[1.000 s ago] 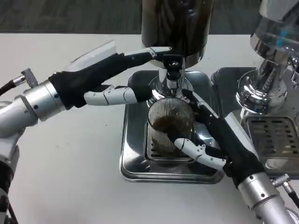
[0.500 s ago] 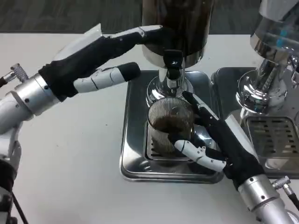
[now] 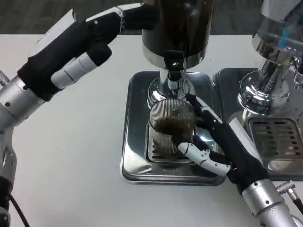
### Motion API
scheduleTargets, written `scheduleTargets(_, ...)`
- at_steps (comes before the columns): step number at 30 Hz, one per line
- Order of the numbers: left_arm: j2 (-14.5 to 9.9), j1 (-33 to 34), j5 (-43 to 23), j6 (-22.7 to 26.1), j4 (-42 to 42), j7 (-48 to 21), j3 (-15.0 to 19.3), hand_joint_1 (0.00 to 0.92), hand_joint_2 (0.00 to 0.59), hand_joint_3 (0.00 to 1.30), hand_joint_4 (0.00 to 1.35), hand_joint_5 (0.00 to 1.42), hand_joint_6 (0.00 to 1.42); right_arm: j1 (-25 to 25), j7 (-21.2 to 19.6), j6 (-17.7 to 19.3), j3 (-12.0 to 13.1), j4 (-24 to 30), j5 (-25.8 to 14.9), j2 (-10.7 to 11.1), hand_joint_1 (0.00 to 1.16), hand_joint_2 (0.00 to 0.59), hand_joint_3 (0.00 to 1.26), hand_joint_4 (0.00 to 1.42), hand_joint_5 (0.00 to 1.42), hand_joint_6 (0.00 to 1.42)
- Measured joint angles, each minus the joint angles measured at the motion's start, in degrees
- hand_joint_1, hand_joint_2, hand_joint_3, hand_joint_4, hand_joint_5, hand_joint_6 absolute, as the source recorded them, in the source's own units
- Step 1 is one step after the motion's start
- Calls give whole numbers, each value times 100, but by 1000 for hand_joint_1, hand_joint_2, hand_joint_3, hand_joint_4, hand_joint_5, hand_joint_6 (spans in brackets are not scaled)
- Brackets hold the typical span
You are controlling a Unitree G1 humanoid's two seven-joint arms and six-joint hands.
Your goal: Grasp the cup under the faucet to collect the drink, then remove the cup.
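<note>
Right robot hand (image 3: 222, 142) open around ribbed cup (image 3: 171, 130) under faucet (image 3: 173, 75); left robot hand (image 3: 90, 40) raised up-left, fingers extended, holding nothing.

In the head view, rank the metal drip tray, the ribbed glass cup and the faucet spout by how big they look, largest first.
1. Drip tray, clearly the largest.
2. Cup, between the right hand's open fingers.
3. Faucet spout, the smallest.
The spout sits higher, nearer the camera, so its true size is less certain.
</note>
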State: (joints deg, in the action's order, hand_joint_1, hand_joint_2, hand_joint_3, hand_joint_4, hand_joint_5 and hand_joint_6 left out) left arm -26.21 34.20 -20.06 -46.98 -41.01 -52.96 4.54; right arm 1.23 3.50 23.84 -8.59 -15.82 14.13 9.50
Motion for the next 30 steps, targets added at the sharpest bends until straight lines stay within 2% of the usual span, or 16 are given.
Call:
scheduleTargets(8, 0, -734, -11, 332, 152, 83, 356, 0, 128, 297, 260, 238, 168, -6, -17, 50, -2, 0, 20, 6, 498, 233, 9, 15, 31, 96)
scheduleTargets(16, 0, -1378, 40, 405, 143, 302, 560, 0, 139, 322, 283, 252, 169, -9, -62, 49, -28, -1, 163, 22, 512, 225, 0, 7, 26, 83)
scheduleTargets(21, 0, -1646, 56, 410, 141, 402, 606, 0, 140, 325, 284, 254, 169, 16, -101, 49, -42, -53, 226, 14, 528, 216, 0, 2, 26, 81)
scheduleTargets(30, -1, -1882, 56, 434, 147, 533, 652, 0, 140, 340, 298, 254, 181, 133, -188, 151, -40, -526, 163, -46, 543, 221, 0, 0, 2, 94)
